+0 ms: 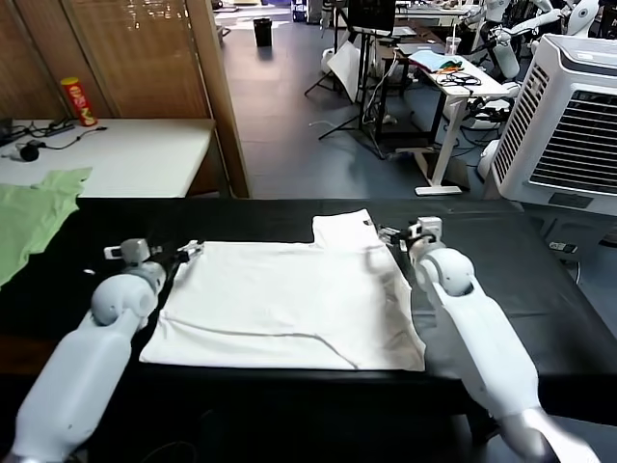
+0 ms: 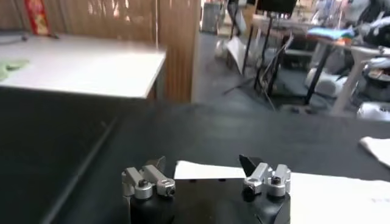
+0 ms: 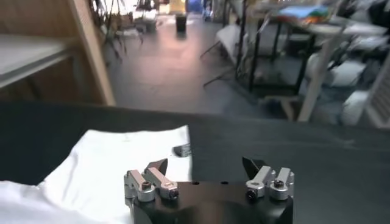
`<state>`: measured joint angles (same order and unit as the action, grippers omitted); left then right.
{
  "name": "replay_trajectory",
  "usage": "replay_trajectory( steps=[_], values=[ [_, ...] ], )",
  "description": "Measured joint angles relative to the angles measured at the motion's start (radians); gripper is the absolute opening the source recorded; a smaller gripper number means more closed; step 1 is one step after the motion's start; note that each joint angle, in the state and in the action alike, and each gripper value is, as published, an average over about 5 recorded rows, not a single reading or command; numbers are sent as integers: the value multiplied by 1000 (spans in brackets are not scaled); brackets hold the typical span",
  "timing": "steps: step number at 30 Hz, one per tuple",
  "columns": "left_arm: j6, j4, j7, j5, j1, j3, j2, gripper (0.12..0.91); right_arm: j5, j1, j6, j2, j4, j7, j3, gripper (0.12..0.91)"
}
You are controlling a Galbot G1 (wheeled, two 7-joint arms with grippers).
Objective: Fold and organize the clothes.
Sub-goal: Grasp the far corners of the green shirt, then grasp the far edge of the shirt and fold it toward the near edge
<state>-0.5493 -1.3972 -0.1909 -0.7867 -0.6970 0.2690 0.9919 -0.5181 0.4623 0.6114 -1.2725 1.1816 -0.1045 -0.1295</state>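
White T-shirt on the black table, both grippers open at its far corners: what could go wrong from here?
1. The left gripper sits at the white T-shirt's very edge, so it may close on a thin pinch that slips.
2. The right gripper is beside the raised flap, and might catch one layer only, skewing the fold.

The head view looks forward and down from high up, taking in the whole black worktop (image 1: 540, 280) with the room filling the upper frame. Each wrist view sits low, just behind its own tool, the left tool (image 2: 203, 167) and right tool (image 3: 205, 165) at bottom centre, facing across the worktop. All three share the white T-shirt (image 1: 289, 304) and the room beyond.
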Motion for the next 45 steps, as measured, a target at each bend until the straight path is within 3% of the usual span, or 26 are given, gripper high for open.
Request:
replay_trajectory(
  steps=[13,15,24,27,30,37,45],
  values=[
    [14,172,40,48,102,-52,46,793,33,-52,-5,-54,-136,11,17,791],
    [14,189,44,56,108,-55,50,751,35,-55,-6,-58,-146,17,15,741],
    [21,219,64,80,106,-56,51,277,42,-55,-8,-77,-172,36,2,298],
    [24,217,75,82,102,-55,49,155,43,-51,-14,-80,-168,40,-2,169],
    [28,210,82,81,101,-55,48,128,45,-46,-29,-81,-160,40,-10,125],
    [39,184,83,88,98,-52,39,127,63,-18,-89,-63,-108,48,-21,122],
    [48,98,77,83,52,-20,-2,127,43,57,-99,5,69,61,-35,122]
  ],
)
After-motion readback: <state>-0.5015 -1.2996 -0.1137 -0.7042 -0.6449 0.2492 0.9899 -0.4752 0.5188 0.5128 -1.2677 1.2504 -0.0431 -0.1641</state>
